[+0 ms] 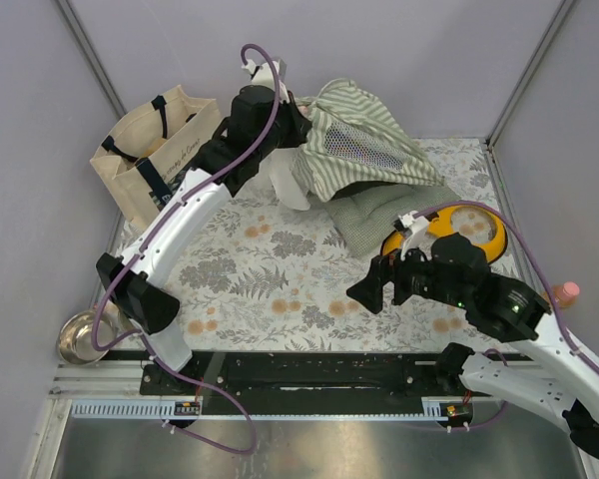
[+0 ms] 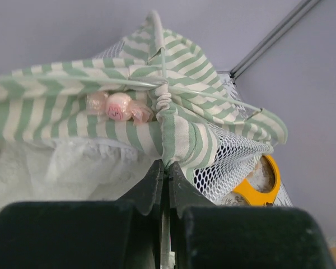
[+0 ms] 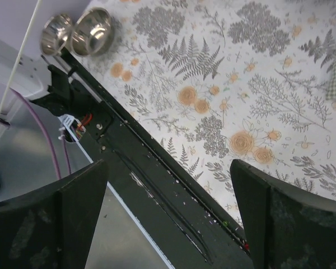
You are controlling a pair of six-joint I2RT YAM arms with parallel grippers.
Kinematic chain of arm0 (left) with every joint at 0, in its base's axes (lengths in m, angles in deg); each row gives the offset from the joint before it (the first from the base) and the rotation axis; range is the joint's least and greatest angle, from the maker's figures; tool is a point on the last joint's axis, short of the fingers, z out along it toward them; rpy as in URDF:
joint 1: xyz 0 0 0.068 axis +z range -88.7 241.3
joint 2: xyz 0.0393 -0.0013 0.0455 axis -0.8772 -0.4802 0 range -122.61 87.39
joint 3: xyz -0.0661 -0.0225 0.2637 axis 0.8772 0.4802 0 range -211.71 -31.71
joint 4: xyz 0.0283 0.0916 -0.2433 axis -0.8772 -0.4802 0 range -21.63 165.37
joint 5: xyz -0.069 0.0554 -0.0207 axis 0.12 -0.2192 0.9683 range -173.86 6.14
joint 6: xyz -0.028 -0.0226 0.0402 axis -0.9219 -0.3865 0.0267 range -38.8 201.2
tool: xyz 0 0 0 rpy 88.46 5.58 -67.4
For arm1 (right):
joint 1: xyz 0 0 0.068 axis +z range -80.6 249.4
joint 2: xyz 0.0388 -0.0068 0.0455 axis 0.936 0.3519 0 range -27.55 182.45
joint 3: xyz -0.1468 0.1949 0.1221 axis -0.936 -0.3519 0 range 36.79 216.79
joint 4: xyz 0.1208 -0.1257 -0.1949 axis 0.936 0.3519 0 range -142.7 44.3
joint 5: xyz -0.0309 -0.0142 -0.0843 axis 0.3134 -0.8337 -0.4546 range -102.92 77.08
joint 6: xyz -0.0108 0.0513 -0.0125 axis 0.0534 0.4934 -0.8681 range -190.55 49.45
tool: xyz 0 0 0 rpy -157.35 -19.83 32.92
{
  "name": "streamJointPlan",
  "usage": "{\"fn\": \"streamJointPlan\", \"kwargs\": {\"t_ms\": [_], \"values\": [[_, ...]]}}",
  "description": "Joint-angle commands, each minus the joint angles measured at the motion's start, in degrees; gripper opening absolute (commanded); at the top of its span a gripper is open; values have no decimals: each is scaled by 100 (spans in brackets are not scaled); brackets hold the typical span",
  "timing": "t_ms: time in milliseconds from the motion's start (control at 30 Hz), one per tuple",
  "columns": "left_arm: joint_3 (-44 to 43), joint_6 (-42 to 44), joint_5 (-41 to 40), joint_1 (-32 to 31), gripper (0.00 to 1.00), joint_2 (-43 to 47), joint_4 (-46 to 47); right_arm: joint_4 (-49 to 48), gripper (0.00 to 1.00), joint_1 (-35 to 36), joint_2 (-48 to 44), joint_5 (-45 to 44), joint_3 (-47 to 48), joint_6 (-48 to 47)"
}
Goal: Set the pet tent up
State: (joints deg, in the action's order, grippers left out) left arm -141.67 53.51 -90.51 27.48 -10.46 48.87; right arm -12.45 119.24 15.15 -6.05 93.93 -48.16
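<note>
1. Left claw (image 1: pixel 299 135), from the top camera, is reached out to the far back of the table and sits against the left end of the tent (image 1: pixel 364 140). The tent lies slumped on the cushion (image 1: pixel 379 215), its long axis running from back-left to front-right, with the tote bag (image 1: pixel 155 145) off to its left. My right claw (image 1: pixel 377 286) hangs over the tablecloth (image 1: pixel 270 269) near the front, well apart from the tent, so the left arm is clearly the nearer one.

2. On the left wrist camera, the fingers (image 2: pixel 151 188) are pressed together, pinching a fold of striped fabric just under the spot where the poles (image 2: pixel 201 92) are tied. The tent rises above and away from the claw, with the mesh (image 2: pixel 229 162) to the right and the lace flap (image 2: pixel 61 162) to the left.

3. On the right wrist camera, the right claw is spread wide, holding and touching nothing. Below it I see tablecloth and the black base rail (image 3: pixel 157 185). The tent is not in this view. I judge that any raising of the tent must come from the left claw's pinch, pulling up along the poles.
</note>
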Motion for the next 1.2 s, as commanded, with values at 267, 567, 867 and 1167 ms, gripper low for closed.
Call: {"fn": "streamJointPlan", "kwargs": {"t_ms": [267,567,867,1167], "values": [[96,640,429,7,0,-648,1638,343,100,16,-376,-547,104,248],[984,518,103,7,39,-631,2545,10,99,17,-333,-969,-256,783],[1196,273,113,7,0,-516,2660,-2404,100,226,528,77,-1292,1829],[932,-642,-477,-71,0,-780,2510,-3786,100,1247,1188,-661,-1250,2243]]}}
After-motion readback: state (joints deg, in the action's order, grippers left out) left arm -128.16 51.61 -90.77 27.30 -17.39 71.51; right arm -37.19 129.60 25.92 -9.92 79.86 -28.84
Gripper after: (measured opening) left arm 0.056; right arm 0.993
